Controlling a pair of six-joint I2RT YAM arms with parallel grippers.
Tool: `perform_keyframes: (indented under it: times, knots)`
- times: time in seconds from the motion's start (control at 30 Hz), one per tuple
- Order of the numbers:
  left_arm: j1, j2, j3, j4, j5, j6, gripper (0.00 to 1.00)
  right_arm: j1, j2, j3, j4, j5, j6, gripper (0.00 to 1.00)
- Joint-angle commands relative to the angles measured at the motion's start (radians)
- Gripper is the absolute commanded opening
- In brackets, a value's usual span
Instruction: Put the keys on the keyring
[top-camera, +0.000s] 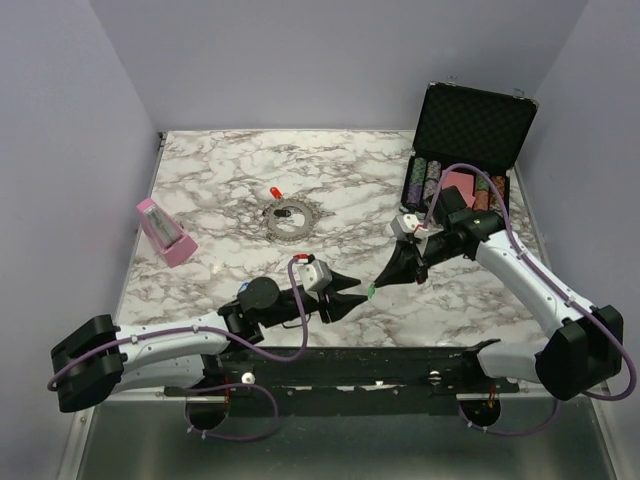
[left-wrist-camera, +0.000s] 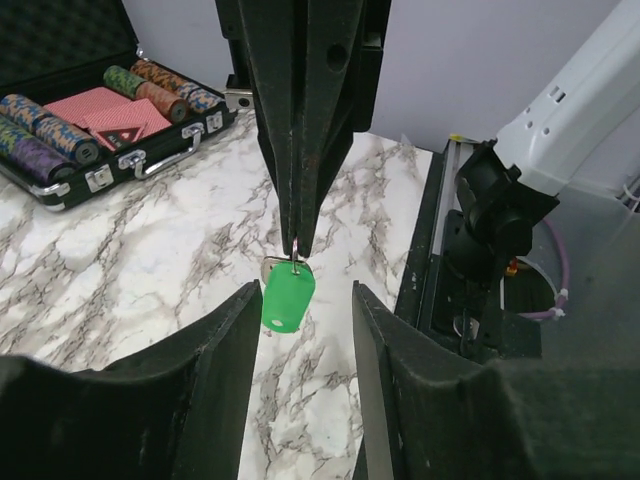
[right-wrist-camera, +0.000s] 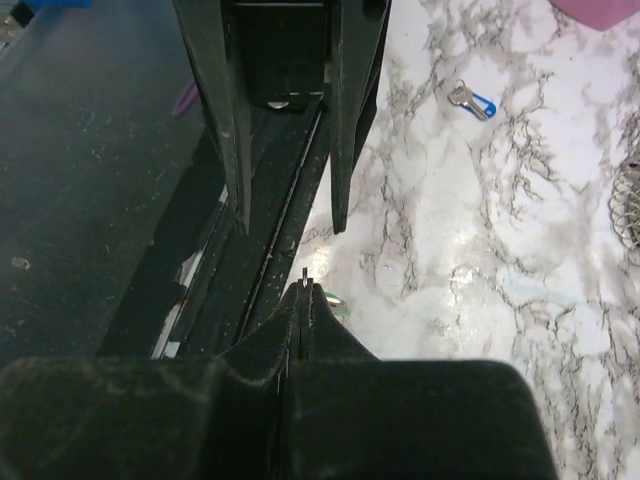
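Observation:
My right gripper (top-camera: 380, 282) is shut on the thin metal end of a green-headed key (top-camera: 370, 291), which hangs well above the marble near the front. In the left wrist view the key (left-wrist-camera: 288, 293) dangles from the right gripper (left-wrist-camera: 296, 243), level with the tips of my open, empty left gripper (left-wrist-camera: 305, 293). My left gripper (top-camera: 360, 289) points at the key from the left. In the right wrist view my right gripper (right-wrist-camera: 305, 288) hides most of the key (right-wrist-camera: 338, 301). The keyring (top-camera: 287, 220) lies mid-table, a red key (top-camera: 274, 191) just behind it. A blue key (right-wrist-camera: 472, 100) lies on the marble.
An open black case (top-camera: 470, 120) with poker chips and cards stands at the back right, also in the left wrist view (left-wrist-camera: 150, 160). A pink box (top-camera: 165, 232) sits at the left. The table's front rail (top-camera: 350, 360) runs along the near edge.

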Motion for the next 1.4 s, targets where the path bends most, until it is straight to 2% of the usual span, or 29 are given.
perform_keyframes:
  times: [0.0, 0.37, 0.87, 1.1, 1.23, 1.37]
  knots:
    - [0.000, 0.017, 0.010, 0.059, 0.076, 0.029, 0.49, -0.006, -0.032, -0.017, -0.008, -0.105, -0.032, 0.00]
    - [-0.004, 0.063, 0.021, 0.080, 0.091, 0.023, 0.49, -0.007, -0.049, -0.044, 0.045, -0.129, 0.022, 0.00]
    - [-0.006, 0.103, 0.033, 0.116, 0.096, 0.016, 0.39, -0.010, -0.066, -0.092, 0.129, -0.145, 0.113, 0.00]
    - [-0.006, 0.135, 0.049, 0.128, 0.108, 0.005, 0.29, -0.010, -0.071, -0.101, 0.149, -0.155, 0.138, 0.00]
    - [-0.006, 0.146, 0.058, 0.129, 0.113, 0.002, 0.20, -0.010, -0.074, -0.110, 0.157, -0.159, 0.144, 0.00]
    - [-0.004, 0.143, 0.059, 0.120, 0.110, 0.003, 0.04, -0.012, -0.081, -0.115, 0.167, -0.152, 0.158, 0.00]
